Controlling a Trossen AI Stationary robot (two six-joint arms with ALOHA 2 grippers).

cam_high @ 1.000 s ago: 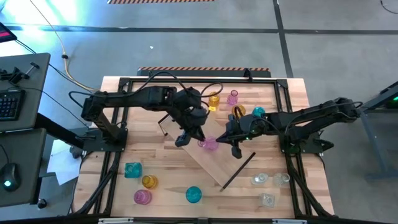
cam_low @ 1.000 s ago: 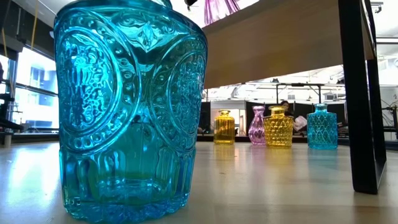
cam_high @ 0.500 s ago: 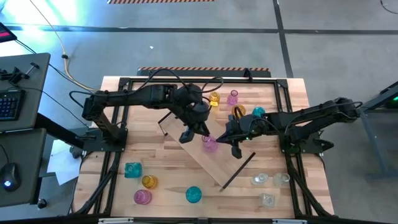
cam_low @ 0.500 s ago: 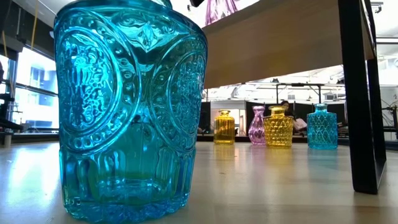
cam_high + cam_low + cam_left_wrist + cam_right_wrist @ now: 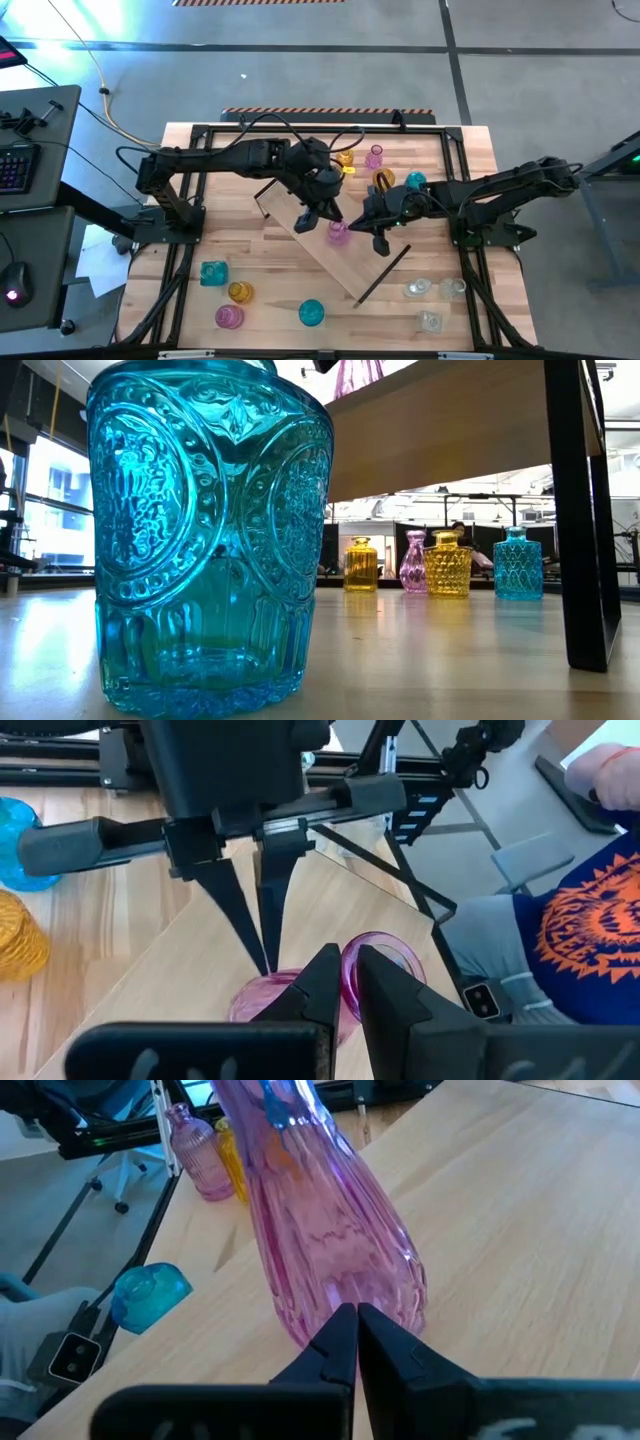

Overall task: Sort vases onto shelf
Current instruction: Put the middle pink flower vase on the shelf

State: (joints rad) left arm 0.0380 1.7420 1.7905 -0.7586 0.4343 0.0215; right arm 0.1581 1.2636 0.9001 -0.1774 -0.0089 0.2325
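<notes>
The shelf (image 5: pixel 345 265) lies on a slant across the middle of the high view, running from just left of centre down towards the lower right. A pink vase (image 5: pixel 338 233) stands on it near the middle of the frame. The left gripper (image 5: pixel 327 213) reaches in from the upper left and is at the top of this vase; in the left wrist view its fingers (image 5: pixel 320 982) are drawn almost together, with the vase's pink rim pinched in the thin slit between them. The right gripper (image 5: pixel 379 240) sits just right of the vase, low on the board, with its fingers (image 5: pixel 335 1342) pressed together and their tips at the foot of the glass.

Above the shelf, at upper centre of the high view, four more vases stand on the tabletop (image 5: pixel 455 150): a yellow vase (image 5: pixel 345 160), a small pink vase (image 5: pixel 374 156), an amber vase (image 5: pixel 384 180) and a teal vase (image 5: pixel 415 181). At lower left are a teal bottle (image 5: pixel 213 272), a yellow bottle (image 5: pixel 240 292), a pink bottle (image 5: pixel 229 317) and a round teal vase (image 5: pixel 311 313). Three clear vases (image 5: pixel 431 321) cluster at lower right.

In the low view the round teal vase fills the left half, and the shelf's dark end piece (image 5: pixel 580 510) stands at the right.

A person in a blue shirt (image 5: pixel 590 920) sits at the right edge of the left wrist view
</notes>
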